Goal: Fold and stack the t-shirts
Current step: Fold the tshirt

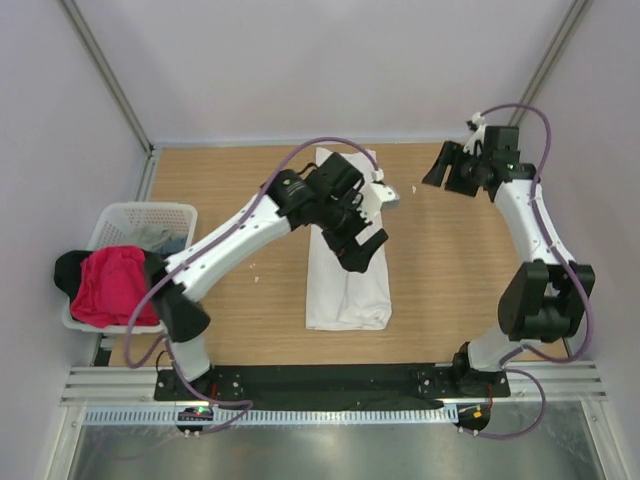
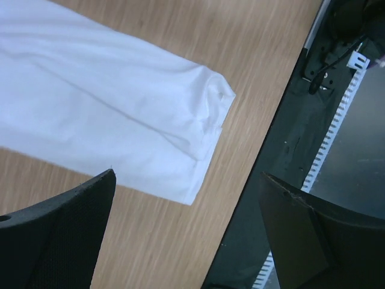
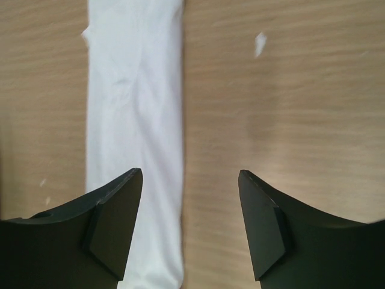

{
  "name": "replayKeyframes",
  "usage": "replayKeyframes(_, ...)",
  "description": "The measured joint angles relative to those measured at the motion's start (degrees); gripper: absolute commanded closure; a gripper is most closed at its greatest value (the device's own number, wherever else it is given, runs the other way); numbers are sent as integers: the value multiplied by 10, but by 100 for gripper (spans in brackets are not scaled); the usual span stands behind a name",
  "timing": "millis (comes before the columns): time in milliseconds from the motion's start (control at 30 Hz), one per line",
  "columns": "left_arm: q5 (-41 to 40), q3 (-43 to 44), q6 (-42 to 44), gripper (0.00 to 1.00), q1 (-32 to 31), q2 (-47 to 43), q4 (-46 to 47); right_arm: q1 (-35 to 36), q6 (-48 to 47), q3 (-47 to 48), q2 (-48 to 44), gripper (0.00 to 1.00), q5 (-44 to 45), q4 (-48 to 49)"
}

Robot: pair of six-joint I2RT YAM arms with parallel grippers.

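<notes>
Matt white cloth t-shirt (image 1: 345,285) (softly creased) on a smooth wood-grain table (image 1: 450,290); white plastic lattice basket (image 1: 112,222) at left.

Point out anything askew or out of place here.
The black t-shirt hangs over the left rim of the white plastic lattice basket instead of lying fully inside. The long folded white t-shirt lies fairly straight; a small white scrap litters the wooden table.

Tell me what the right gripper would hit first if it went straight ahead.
Most likely the bare table, close beside the white shirt. The right gripper is open and empty, with nothing showing in between, though depth is hard to judge.
</notes>
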Motion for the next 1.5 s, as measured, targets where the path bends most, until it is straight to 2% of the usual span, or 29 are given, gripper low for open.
replayKeyframes(133, -50, -82, -67, 3, 15, -90, 29, 19, 34, -115, -59, 31, -103, -37)
replayKeyframes(267, -50, -177, -155, 11, 94, -93, 65, 25, 88, -285, -67, 32, -187, -53)
replayKeyframes(433, 4, -313, -263, 16, 206, -76, 112, 23, 127, -405, -105, 32, -227, -80)
replayKeyframes(567, 65, -422, -341, 20, 239, -79, 161, 27, 160, -459, -160, 32, -253, -81)
replayKeyframes(700, 113, -523, -407, 25, 245, -79, 215, 56, 182, -481, -157, 32, -257, -83)
replayKeyframes(833, 141, -585, -457, 30, 245, -79, 261, 79, 191, -481, -118, 32, -259, -71)
replayKeyframes(1167, 163, -627, -523, 34, 245, -78, 337, 98, 201, -473, -33, 32, -226, -45)
replayKeyframes(1500, 182, -650, -567, 37, 229, -71, 371, 158, 265, -476, -28, 32, -233, 21)
